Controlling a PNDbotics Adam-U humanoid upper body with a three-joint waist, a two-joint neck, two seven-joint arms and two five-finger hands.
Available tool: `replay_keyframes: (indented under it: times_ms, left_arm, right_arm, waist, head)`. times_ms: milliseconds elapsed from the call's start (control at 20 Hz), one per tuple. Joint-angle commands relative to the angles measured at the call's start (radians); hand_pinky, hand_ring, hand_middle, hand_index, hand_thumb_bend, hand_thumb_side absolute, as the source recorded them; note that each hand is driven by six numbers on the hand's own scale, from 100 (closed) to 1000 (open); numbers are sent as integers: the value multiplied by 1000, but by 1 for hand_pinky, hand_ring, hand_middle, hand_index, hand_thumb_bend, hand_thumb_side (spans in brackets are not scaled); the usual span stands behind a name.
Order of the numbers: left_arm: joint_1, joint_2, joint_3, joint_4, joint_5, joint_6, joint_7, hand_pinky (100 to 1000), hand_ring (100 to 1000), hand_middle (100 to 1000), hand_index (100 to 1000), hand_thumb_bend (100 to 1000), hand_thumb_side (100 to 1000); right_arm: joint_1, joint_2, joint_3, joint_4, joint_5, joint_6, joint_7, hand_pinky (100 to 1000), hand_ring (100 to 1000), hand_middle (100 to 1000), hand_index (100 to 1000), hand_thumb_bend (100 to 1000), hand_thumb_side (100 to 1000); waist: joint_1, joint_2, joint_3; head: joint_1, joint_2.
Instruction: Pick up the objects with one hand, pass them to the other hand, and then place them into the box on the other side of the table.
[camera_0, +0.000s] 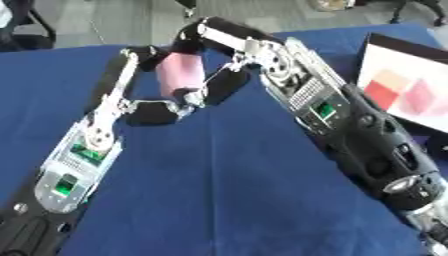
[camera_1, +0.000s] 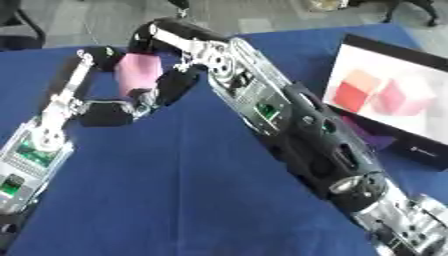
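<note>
Both arms are reaching over the desk and meeting near its far middle. The block is sitting up off the desk between the two hands, upright with a slight tilt. The left hand is lying left of and below the block, fingers touching its lower end. The right hand is lying above and right of the block, touching its top. The box is standing at the desk's right edge, well apart from the hands, with two cubes lying side by side in it.
</note>
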Motion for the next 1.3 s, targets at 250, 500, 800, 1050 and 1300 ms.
replay_keyframes:
  times_ms: [250, 500, 800, 1050, 1300]
  left_arm:
    - [-20, -13, -1, -39, -31, -3, 13, 814, 751, 656, 854, 828, 315]
    - [-18, -14, -1, -38, -43, -1, 9, 815, 752, 658, 855, 894, 374]
    - [-8, -5, 5, -32, -54, 16, 28, 814, 750, 656, 864, 870, 364]
    - [23, 31, 18, -32, -23, 28, 73, 809, 741, 645, 868, 776, 339]
    - [57, 71, 35, -37, 18, 35, 128, 807, 736, 639, 867, 735, 352]
  right_arm:
    - [-16, -6, -5, -16, -10, 6, 1, 862, 737, 572, 596, 171, 100]
    - [-15, -7, -6, -17, -12, 9, 0, 862, 736, 571, 595, 171, 100]
    - [-17, -19, -17, -30, -20, 12, -3, 862, 736, 571, 595, 179, 100]
    - [-24, -59, -50, -66, -47, 25, -18, 864, 736, 574, 599, 187, 100]
    - [-15, -122, -111, -126, -113, 61, -62, 866, 736, 575, 601, 172, 100]
  waist:
    - [7, -21, -3]
    - [7, -21, -3]
    - [6, -22, -5]
    - [5, -30, -11]
    - [7, -37, -19]
  head:
    - [-3, 2]
    - [-5, 5]
    - [-27, 9]
    - [-49, 18]
    - [-69, 20]
